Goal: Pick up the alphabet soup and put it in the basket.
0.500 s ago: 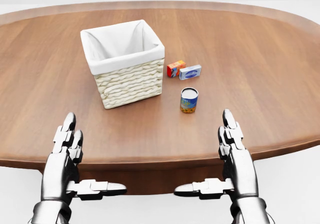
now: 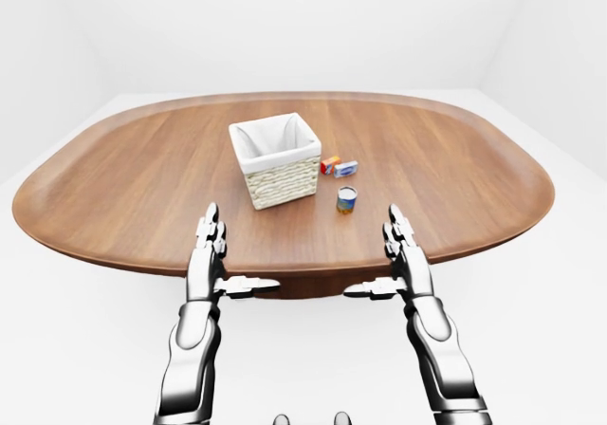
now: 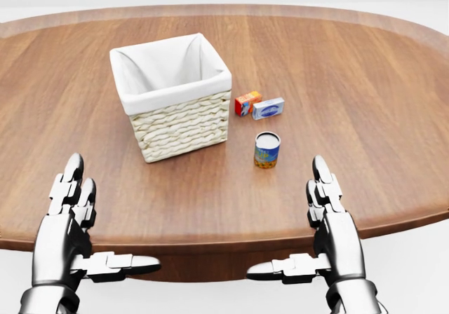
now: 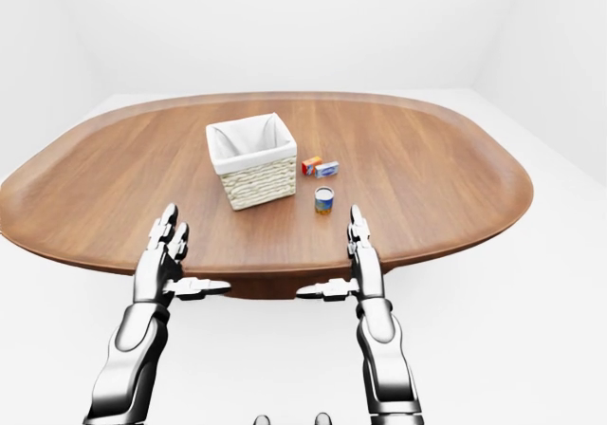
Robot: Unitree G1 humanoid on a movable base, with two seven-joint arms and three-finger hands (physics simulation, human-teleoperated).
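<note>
The alphabet soup can, blue and yellow with a pale lid, stands upright on the wooden table, just right of the woven basket. The basket has a white cloth liner and looks empty. My right hand hovers open at the table's near edge, below and right of the can, fingers straight and thumb pointing inward. My left hand is open too, at the lower left, below the basket. Neither hand touches anything.
A small orange box and a blue-and-white box lie side by side above the can, right of the basket. The oval table stands on a white floor with pale walls around.
The head view has shifted slightly: basket, can and boxes sit a little lower. My left hand has moved left in the view. The right hand looks unmoved.
</note>
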